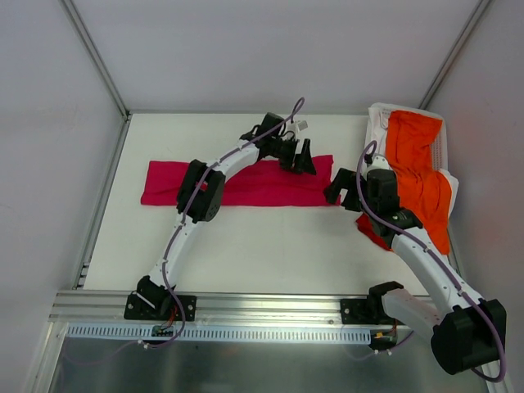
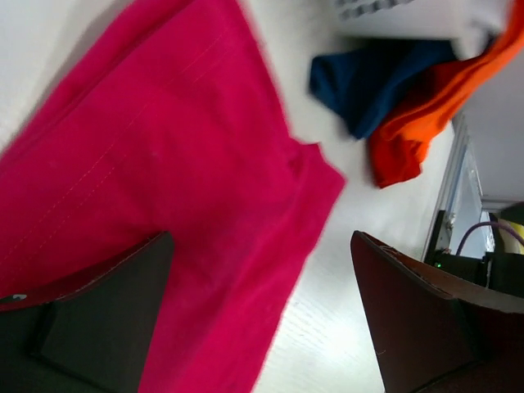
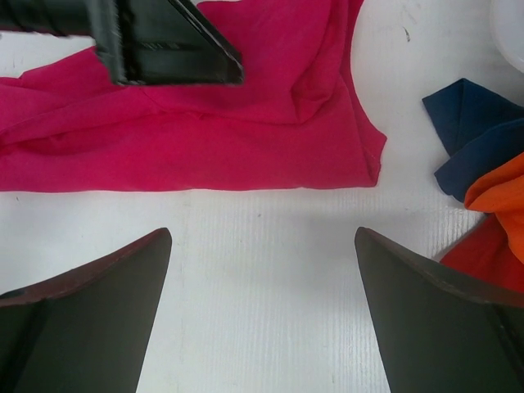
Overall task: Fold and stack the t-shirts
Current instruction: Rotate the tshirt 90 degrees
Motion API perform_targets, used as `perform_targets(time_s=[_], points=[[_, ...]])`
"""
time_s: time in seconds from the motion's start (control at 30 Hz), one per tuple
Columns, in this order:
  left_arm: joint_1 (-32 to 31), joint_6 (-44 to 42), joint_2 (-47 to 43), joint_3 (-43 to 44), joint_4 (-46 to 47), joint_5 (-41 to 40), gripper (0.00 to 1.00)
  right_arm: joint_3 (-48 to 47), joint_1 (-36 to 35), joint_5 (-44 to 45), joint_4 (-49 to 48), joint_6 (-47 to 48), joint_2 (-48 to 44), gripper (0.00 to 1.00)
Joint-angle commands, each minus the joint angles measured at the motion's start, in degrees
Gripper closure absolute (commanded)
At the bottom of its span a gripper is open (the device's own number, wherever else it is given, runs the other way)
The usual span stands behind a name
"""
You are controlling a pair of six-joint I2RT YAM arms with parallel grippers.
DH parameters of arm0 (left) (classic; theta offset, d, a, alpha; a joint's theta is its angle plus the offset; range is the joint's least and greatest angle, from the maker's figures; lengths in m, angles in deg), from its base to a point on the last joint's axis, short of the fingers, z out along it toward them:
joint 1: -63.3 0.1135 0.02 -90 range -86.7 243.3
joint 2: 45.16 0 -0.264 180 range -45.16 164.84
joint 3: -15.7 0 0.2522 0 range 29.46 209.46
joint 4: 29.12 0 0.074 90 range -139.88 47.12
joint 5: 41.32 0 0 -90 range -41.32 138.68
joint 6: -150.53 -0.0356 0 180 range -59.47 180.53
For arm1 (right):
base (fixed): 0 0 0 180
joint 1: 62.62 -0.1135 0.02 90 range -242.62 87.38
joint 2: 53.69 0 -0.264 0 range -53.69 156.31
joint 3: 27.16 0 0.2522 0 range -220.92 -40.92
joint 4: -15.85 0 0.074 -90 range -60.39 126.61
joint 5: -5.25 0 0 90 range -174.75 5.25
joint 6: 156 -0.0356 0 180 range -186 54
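The crimson t-shirt [image 1: 246,184] lies folded into a long flat band across the middle of the table; it also shows in the left wrist view [image 2: 155,164] and the right wrist view [image 3: 188,131]. The orange t-shirt [image 1: 417,168] hangs crumpled out of a white basket [image 1: 378,115] at the right, also visible in the left wrist view [image 2: 426,115]. My left gripper [image 1: 299,157] is open and empty above the band's right end. My right gripper [image 1: 344,192] is open and empty over bare table just off the band's right edge.
A dark blue cloth [image 3: 475,139] and a red cloth [image 1: 372,233] lie beside the orange shirt near the right arm. White walls enclose the table [image 1: 246,246] on three sides. A metal rail [image 1: 246,307] runs along the near edge.
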Motion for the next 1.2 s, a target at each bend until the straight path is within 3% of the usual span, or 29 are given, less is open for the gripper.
perform_targets(time_s=[0.0, 0.23, 0.33, 0.47, 0.6, 0.8, 0.93, 1.17], points=[[-0.4, 1.7, 3.0, -0.8, -0.3, 2.3, 0.1, 0.2, -0.3, 0.6, -0.6, 1.1, -0.6, 0.01], [-0.6, 2.4, 4.1, -0.4, -1.5, 0.3, 0.09, 0.3, -0.3, 0.6, -0.7, 0.8, 0.2, 0.0], [-0.6, 1.4, 4.2, 1.6, -6.2, -6.0, 0.1, 0.4, -0.3, 0.6, -0.7, 0.8, -0.2, 0.0], [-0.7, -2.1, 3.6, 3.9, -12.6, -22.4, 0.08, 0.3, -0.3, 2.7, -0.1, 1.3, -1.3, 0.01], [-0.5, -5.7, 5.6, 12.4, -18.8, -33.2, 0.03, -0.1, -0.2, 3.2, 0.4, 2.1, -1.9, 0.01], [3.1, -5.8, 7.1, 18.0, -20.3, -36.5, 0.01, -1.3, -0.1, 3.3, 0.8, 2.7, -0.8, 0.01], [9.5, -3.1, 8.6, 21.5, -20.0, -38.6, 0.01, -1.8, 0.1, 3.3, 0.8, 2.9, 0.5, 0.01], [21.1, 2.0, 8.9, 22.7, -10.2, -37.6, 0.01, -2.6, -0.1, 1.7, -1.1, 2.7, 4.2, 0.01]])
